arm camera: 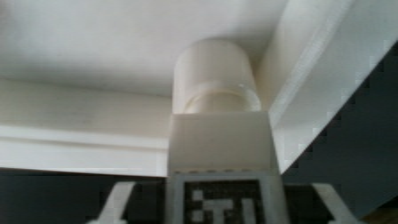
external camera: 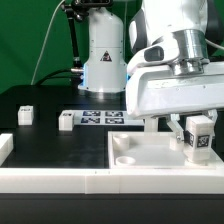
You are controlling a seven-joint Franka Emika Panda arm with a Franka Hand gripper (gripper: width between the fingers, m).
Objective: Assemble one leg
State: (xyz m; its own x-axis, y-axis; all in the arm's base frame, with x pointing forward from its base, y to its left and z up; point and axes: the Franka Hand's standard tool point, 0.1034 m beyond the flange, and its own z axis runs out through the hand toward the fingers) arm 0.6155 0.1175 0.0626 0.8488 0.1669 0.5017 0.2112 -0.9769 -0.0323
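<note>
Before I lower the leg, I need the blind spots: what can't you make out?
Exterior view: whether the leg touches the plate; the leg's own body hides its tip.
Wrist view: the socket beneath, covered by the leg; blurred.
Exterior view: the plate runs off that view's right edge.

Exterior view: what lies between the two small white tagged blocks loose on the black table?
Bare black table only, between one small white tagged block and the other block, as the exterior view shows.

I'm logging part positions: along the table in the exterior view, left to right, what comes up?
In order: leftmost leg → second leg → marker board → held leg, gripped by the gripper over the plate.
</note>
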